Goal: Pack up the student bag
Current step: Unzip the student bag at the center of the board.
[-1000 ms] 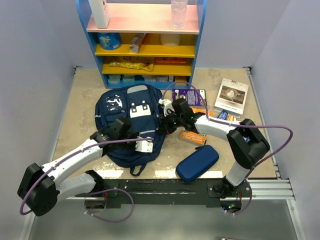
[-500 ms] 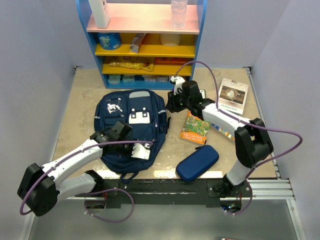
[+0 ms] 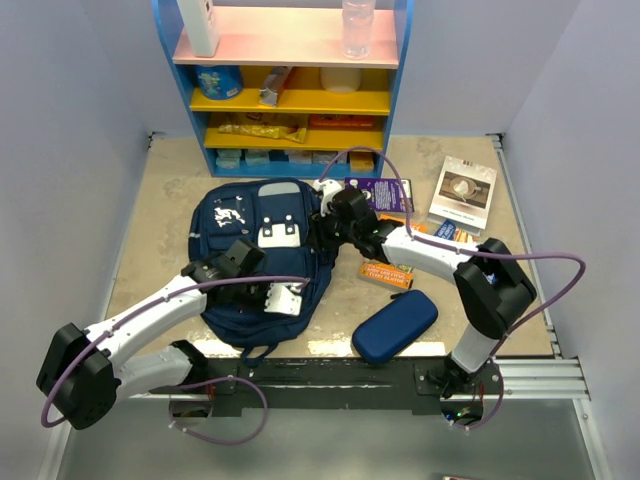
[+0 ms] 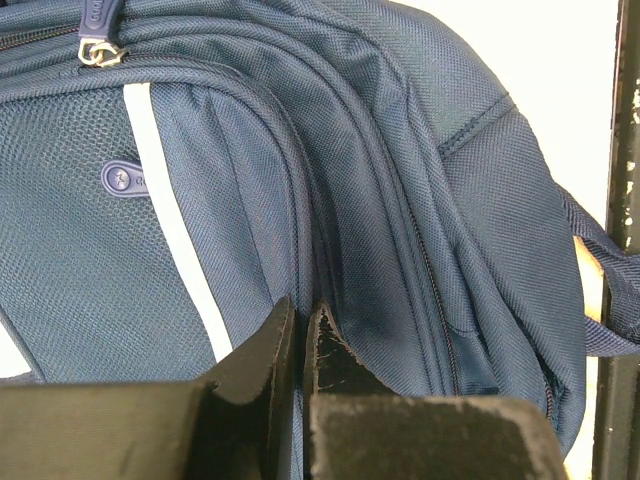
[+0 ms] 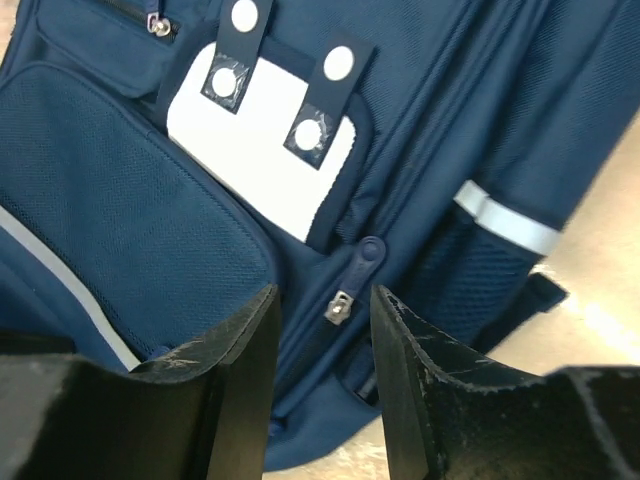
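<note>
student bag (image 3: 215, 240) lies flat, front up, left-centre on table (image 3: 160, 190). left gripper (image 4: 298, 325) fingers pressed together on its woven navy fabric, beside the light stripe. right gripper (image 5: 322, 300) fingers spread, holding nothing, straddling a zip pull (image 5: 355, 270); half a second ago it was farther off, near the shelf (image 3: 290, 100).
</note>
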Motion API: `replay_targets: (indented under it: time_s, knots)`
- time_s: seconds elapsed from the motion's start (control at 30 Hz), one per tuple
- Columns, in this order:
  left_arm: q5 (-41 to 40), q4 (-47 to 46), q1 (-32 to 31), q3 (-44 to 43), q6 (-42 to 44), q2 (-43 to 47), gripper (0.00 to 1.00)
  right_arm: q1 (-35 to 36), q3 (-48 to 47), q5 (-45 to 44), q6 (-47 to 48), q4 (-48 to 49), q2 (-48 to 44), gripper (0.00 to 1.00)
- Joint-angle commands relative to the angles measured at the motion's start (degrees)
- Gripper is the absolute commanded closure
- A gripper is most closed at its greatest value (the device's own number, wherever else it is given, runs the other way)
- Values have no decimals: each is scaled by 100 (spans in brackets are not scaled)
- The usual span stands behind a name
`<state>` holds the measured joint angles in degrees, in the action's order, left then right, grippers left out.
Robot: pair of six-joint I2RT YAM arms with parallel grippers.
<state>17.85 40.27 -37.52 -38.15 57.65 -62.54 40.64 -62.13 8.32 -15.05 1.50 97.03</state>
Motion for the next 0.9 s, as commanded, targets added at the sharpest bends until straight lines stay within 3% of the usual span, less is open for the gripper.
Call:
replay_targets:
  time_s: [0.0, 0.67, 0.87]
  knots:
    - [272, 262, -1, -201, -175, -30, 100, 111, -141, -523, -235, 237, 166, 55]
    - [298, 315, -1, -272, -166, -3, 100, 277, -739, -1069, -376, 140, 1037, 61]
    - [307, 288, -10, -298, -175, -12, 100, 277, -599, -1209, -420, 158, 967, 90]
